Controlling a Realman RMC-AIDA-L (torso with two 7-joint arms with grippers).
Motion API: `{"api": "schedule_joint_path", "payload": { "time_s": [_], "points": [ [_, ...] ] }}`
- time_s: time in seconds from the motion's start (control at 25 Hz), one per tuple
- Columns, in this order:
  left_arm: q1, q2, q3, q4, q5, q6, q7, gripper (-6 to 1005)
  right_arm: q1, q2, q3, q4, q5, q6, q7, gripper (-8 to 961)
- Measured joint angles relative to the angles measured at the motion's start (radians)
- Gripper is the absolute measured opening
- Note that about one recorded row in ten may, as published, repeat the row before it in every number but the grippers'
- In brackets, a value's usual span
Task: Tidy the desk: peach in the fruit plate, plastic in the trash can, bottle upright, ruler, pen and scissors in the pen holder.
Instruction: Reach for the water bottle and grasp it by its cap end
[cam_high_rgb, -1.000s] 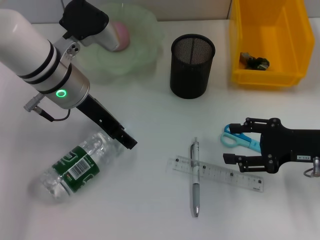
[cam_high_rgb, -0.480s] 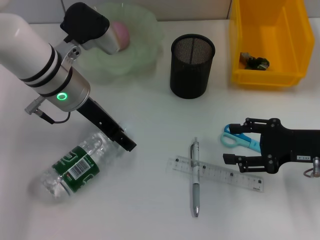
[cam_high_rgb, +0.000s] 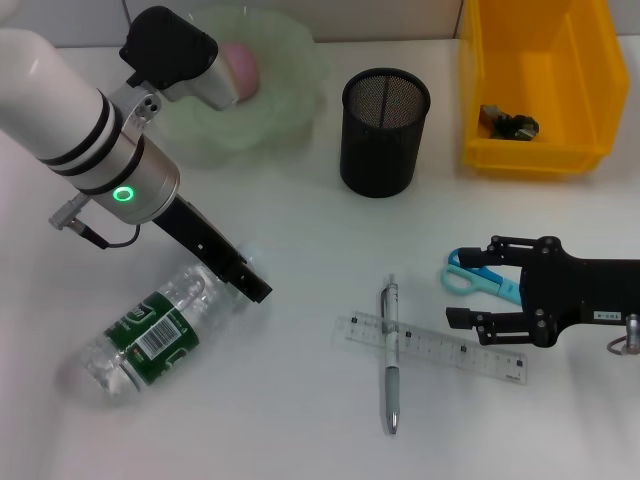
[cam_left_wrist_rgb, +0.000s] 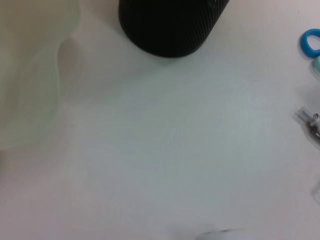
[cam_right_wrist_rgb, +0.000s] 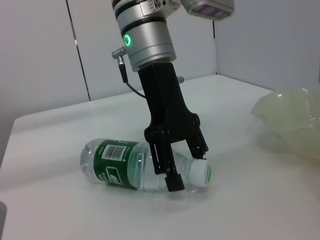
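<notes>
Left gripper (cam_right_wrist_rgb: 186, 167) open, fingers straddling neck of lying bottle (cam_high_rgb: 150, 335); green label, barcode, text unreadable. Right gripper (cam_high_rgb: 478, 283) open, idle near scissors (cam_high_rgb: 478, 275).

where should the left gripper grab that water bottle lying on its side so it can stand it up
Grip the water bottle at its neck, just behind the white cap, coming down from above. It lies flat, and the neck is the narrowest part, so it fits between the fingers. The left gripper already straddles it there.

head overhead, wrists low, near table (cam_high_rgb: 300, 420)
</notes>
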Motion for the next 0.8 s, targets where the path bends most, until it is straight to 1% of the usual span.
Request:
{"api": "schedule_joint_path", "payload": {
  "time_s": [0.32,0.64,0.8],
  "points": [
    [-0.004,0.002,0.001,0.000,0.000,-0.006,0.026,749,0.000,0.000,0.000,0.000,0.000,0.000,0.000,767],
    [-0.006,0.002,0.002,0.004,0.002,-0.003,0.040,533,0.002,0.000,0.000,-0.001,0.000,0.000,0.000,767],
    [-0.007,0.002,0.003,0.007,0.002,-0.001,0.040,461,0.002,0.000,0.000,-0.002,0.000,0.000,0.000,767]
  ]
}}
